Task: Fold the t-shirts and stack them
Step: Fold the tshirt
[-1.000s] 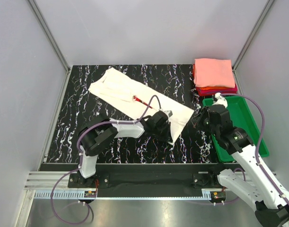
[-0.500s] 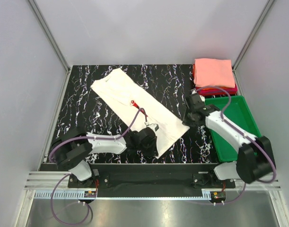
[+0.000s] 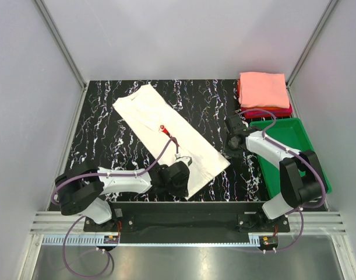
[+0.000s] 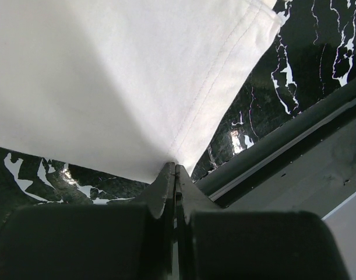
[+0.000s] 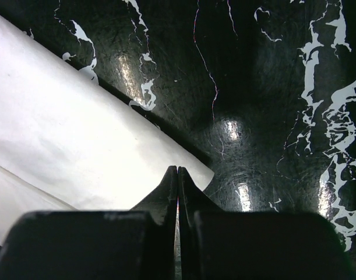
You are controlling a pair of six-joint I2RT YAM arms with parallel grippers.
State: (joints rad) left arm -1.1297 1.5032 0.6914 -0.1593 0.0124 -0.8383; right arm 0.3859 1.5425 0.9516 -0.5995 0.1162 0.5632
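Cream-white cotton t-shirt (image 3: 143,111), folded into a long strip, lies slantwise across the black, white-veined marble-pattern table (image 3: 102,140), running from the far left to the near right. At its near end, close to the table's near edge, the left gripper (image 3: 180,175) has its fingers pressed together on the stitched hem; the left wrist view shows the cloth drawn to a peak between the fingertips. A small red chest print (image 3: 165,127) shows at mid-length of the strip. Further right, the right gripper (image 3: 232,143) is closed and empty by the strip's right corner, with bare table just beyond. To the right of that corner stands the green rectangular plastic tray (image 3: 297,139), against the table's right edge. At the far right corner sits a stack of folded tees, a salmon-pink folded t-shirt (image 3: 263,89) on top and orange and red edges (image 3: 271,109) showing below it.
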